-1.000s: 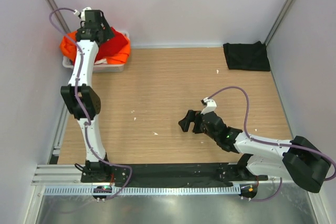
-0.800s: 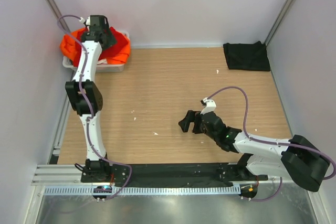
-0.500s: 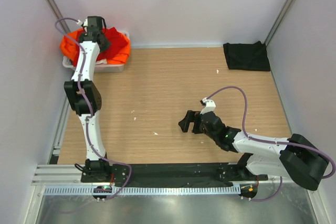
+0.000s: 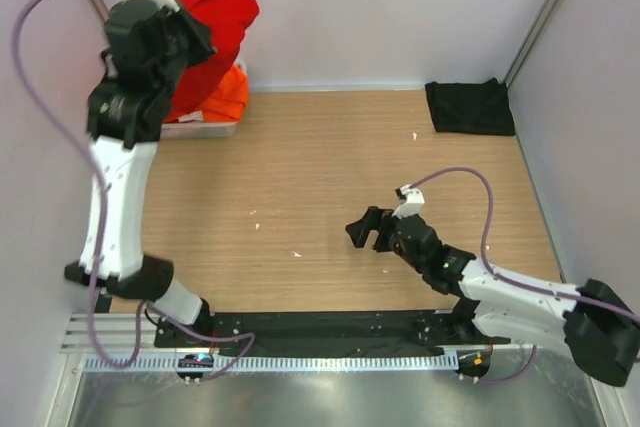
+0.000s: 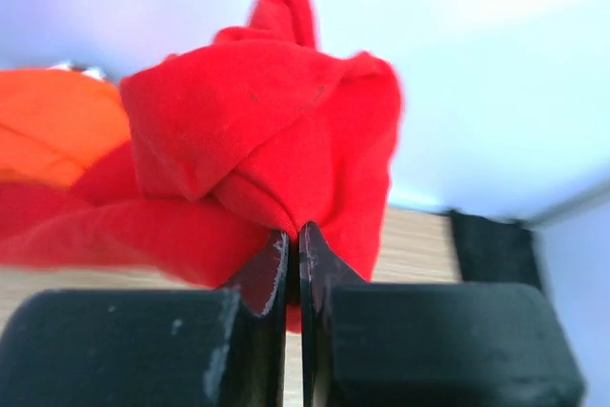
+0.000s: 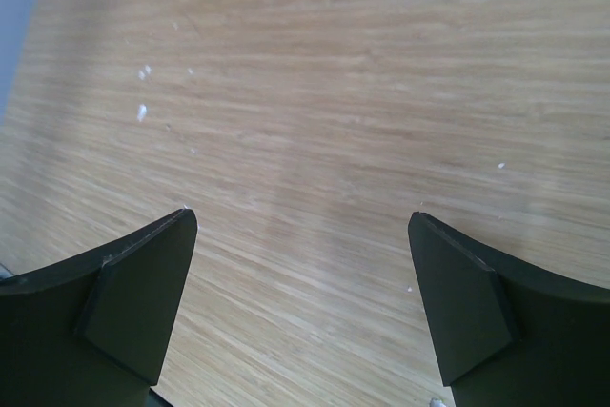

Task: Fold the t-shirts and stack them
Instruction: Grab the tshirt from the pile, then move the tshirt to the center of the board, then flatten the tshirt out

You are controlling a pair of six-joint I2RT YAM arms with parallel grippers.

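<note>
Shirt [image 4: 225, 12], red, bunched, hangs lengthwise from clamped L fingers [image 5: 270, 275]; R fingers [image 6: 133, 302] spread, empty.

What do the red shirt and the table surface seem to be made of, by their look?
The red t-shirt: soft matte cloth, probably a knit, judging by its loose folds and drape. The tabletop: wood or wood-look laminate, light brown with straight grain lines and a faint sheen; which one, I cannot tell.
</note>
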